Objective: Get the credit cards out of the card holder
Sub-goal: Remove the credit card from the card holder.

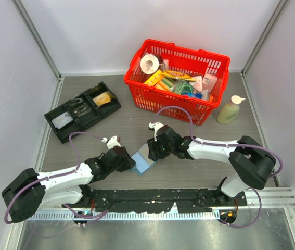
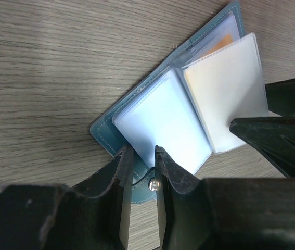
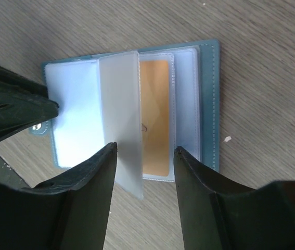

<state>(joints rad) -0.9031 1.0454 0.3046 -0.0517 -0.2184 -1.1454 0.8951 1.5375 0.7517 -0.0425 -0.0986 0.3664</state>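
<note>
The orange card [image 3: 155, 120] sits pocketed in the card holder [image 3: 209, 104], open on the table [image 1: 111, 140]; left gripper [image 2: 142, 156] pinches its snap edge, right gripper [image 3: 145, 151] gapes astride a clear sleeve [image 3: 120, 114]. Flip that sleeve aside, then nip the card's edge

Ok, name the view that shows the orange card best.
Right wrist: the orange card lies flat in its clear pocket, partly hidden. Left wrist catches only a corner; top external shows just the card holder.
</note>
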